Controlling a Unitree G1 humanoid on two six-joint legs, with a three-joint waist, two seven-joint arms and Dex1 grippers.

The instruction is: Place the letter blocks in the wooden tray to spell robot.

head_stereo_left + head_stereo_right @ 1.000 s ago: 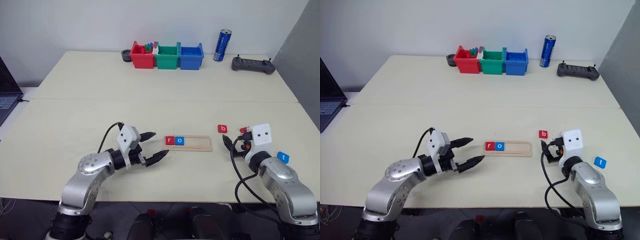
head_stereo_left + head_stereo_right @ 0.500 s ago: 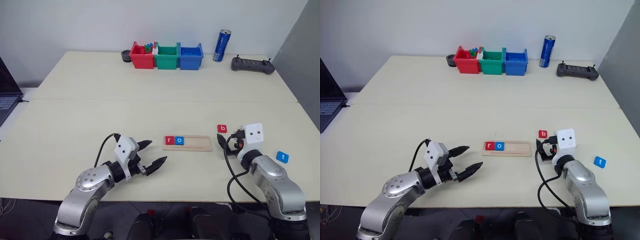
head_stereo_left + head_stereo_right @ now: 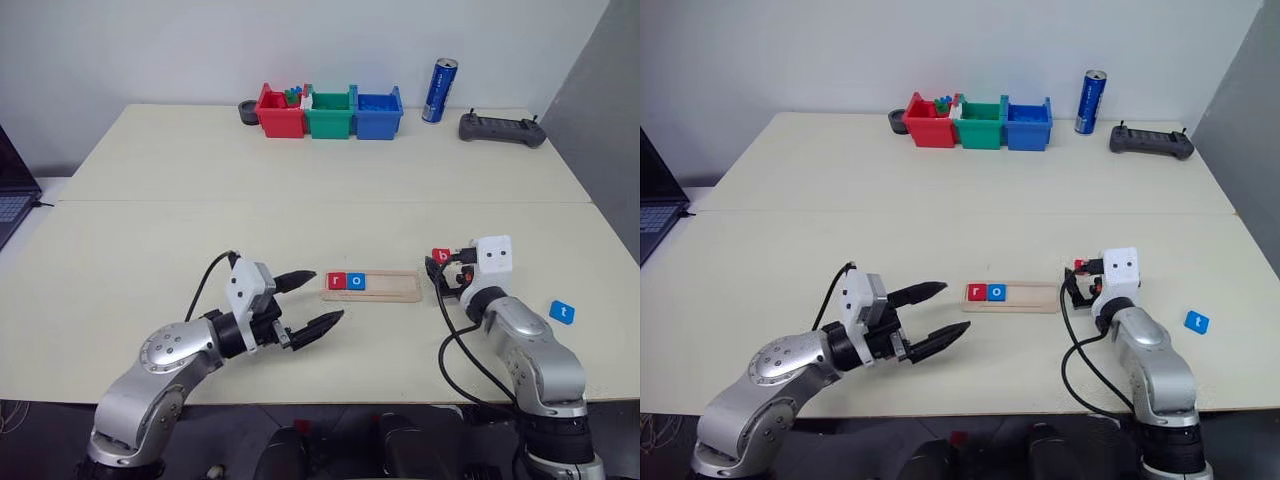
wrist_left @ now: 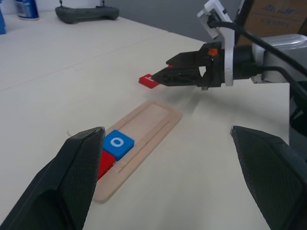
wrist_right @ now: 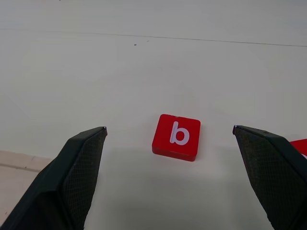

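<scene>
Surface (image 3: 300,230): pale cream tabletop running under everything, white wall sitting behind, seam line crossing it side to side.
Wooden tray (image 3: 395,288): lying flat near the surface's middle, long side running left to right, between the two arms.
Red r block (image 3: 337,281): sitting in the tray's leftmost slot.
Blue o block (image 3: 356,281): sitting in the tray just right of the r, touching it; rest of the groove lying bare.
Red b block (image 5: 176,136): lying flat on the surface off the tray's right end, letter facing up, sitting between the right fingers in the wrist view, not touched.
Second red block (image 5: 300,146): peeking in at the frame edge beside the b, letter not readable.
Blue t block (image 3: 562,312): lying on the surface well right of the right arm.
Left end effector (image 3: 310,303): hovering just left of the tray, fingers spread wide, gripping nothing, pointing toward the tray's left end.
Right end effector (image 4: 168,74): hanging low by the b block, fingers fully apart, gripping nothing.
Bins (image 3: 329,112): red, green, blue plastic bins standing in a row at the far edge, small coloured pieces lying in the red one.
Can (image 3: 433,90): blue, standing upright right of the bins.
Controller (image 3: 502,129): dark, lying right of the can.
Laptop (image 3: 10,190): showing partly at the left edge.
</scene>
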